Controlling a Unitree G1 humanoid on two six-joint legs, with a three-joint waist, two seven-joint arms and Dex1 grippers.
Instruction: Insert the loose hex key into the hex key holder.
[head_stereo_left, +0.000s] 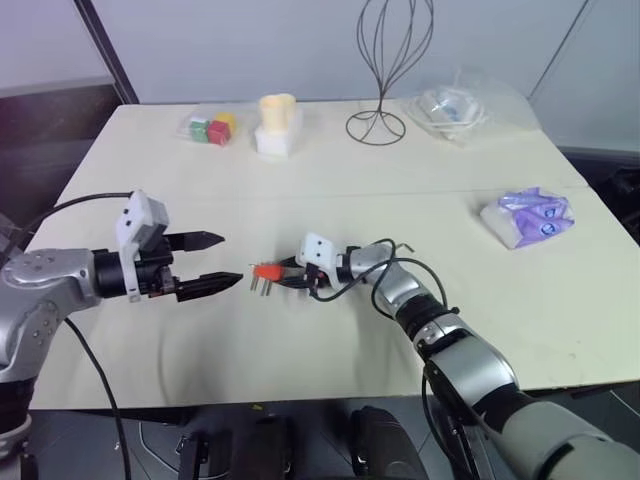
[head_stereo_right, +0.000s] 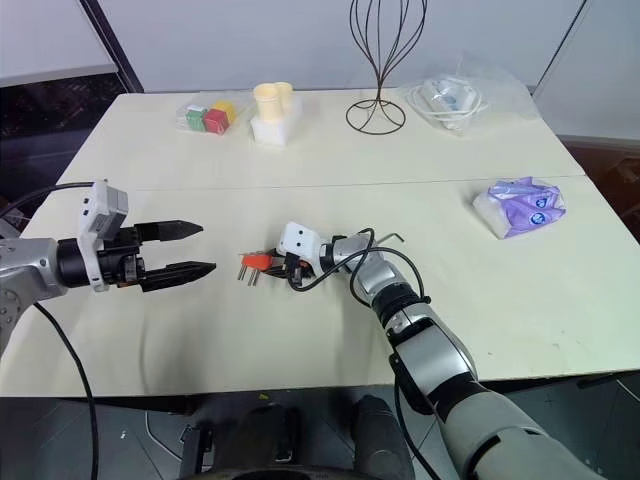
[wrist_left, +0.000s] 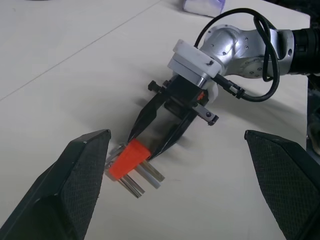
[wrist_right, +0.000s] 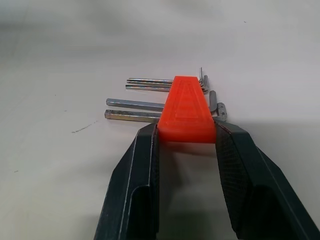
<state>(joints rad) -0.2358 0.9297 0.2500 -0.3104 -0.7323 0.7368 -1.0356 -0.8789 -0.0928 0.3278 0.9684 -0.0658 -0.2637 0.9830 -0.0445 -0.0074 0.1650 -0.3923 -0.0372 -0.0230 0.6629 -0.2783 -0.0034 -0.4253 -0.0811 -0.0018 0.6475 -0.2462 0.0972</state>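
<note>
A: where's the hex key holder (wrist_right: 186, 110) vs the R gripper (head_stereo_left: 284, 275)?
B: Between its fingertips, on the table (head_stereo_left: 300, 340). Both pads touch the wide end of the red block, so it's pinched. Grey rods stick out sideways from the gripper, lying flat.
A: L gripper (head_stereo_left: 215, 262)?
B: Spread wide, holding nothing, hovers just left of the holder, tips pointing at it.
A: loose hex key (head_stereo_right: 390, 237)?
B: Behind the R wrist, near the arm's cable, flat on the table.
A: clutter?
B: Far edge: coloured cubes (head_stereo_left: 212, 129), cream cup (head_stereo_left: 277, 111), wire stand (head_stereo_left: 385, 70), plastic bag (head_stereo_left: 455, 108). Purple packet (head_stereo_left: 527, 217) to the right. All well apart.
</note>
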